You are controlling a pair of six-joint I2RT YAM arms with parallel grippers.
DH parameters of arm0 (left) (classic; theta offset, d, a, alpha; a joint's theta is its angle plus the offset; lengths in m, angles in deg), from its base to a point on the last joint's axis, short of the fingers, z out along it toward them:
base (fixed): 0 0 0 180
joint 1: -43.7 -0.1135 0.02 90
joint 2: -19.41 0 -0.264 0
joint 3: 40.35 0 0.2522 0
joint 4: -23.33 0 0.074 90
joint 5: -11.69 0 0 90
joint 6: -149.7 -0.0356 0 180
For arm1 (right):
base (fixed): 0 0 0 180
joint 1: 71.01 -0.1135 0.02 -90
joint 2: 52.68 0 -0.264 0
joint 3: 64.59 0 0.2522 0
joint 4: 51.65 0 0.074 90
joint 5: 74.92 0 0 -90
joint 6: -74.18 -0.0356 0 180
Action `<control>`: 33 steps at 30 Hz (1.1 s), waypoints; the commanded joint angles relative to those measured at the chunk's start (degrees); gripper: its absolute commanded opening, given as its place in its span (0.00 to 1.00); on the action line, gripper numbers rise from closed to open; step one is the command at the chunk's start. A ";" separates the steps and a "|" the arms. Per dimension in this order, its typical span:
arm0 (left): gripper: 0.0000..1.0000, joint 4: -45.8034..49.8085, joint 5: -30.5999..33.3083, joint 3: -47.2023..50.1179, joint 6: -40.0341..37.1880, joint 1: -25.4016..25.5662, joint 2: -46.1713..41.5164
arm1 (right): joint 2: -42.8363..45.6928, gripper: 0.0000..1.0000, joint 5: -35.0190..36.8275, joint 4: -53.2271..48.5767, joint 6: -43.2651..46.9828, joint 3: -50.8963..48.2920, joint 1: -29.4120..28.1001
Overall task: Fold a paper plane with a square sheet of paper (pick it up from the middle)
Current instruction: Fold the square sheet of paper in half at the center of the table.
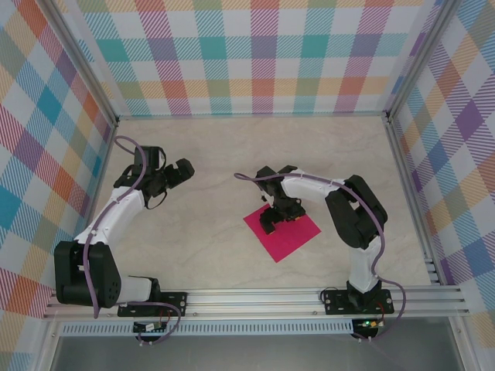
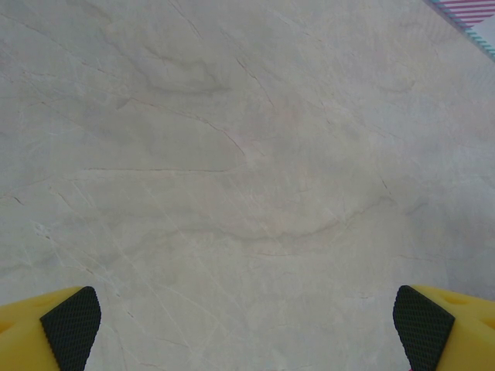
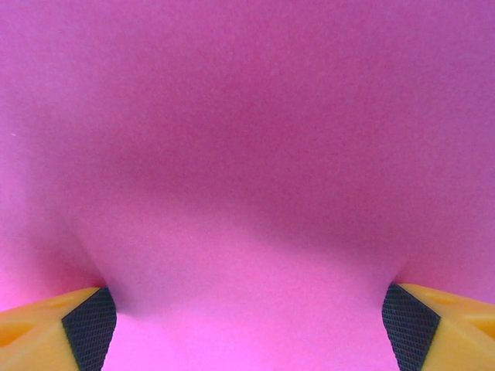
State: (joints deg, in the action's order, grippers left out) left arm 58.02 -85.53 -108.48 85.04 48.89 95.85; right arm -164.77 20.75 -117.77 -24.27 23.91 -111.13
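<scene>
step: pinching up from the middle, no fold yet | sheet of paper [image 1: 288,239] flat, centre-right of top frame | my right gripper [image 1: 272,220] on its middle, jaws wide, pads [image 3: 89,325] seemingly touching | left gripper [image 1: 184,171] wide, over table [image 1: 232,147] at left | next: close gently, raise a ridge

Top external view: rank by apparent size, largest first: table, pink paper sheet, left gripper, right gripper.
1. table
2. square sheet of paper
3. left gripper and right gripper: they look about alike, so not ranked. The right gripper points down at the sheet and is foreshortened.
</scene>
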 commanded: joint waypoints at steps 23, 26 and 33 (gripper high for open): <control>1.00 0.71 -1.94 0.99 1.66 2.16 0.16 | 8.09 0.44 -12.25 8.88 -6.92 -5.17 0.46; 0.99 0.19 -2.41 2.49 2.53 2.71 -0.74 | 9.91 0.34 -16.95 12.86 -9.75 -6.19 0.41; 0.91 -3.52 -5.19 6.79 5.75 3.77 -2.84 | 14.18 0.22 -27.69 24.02 -18.67 -8.59 1.24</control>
State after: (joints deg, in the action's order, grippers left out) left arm 57.48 -88.22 -103.19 88.56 51.97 95.11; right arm -153.14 1.03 -100.57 -37.23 16.52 -110.36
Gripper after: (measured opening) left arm 0.915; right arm 0.228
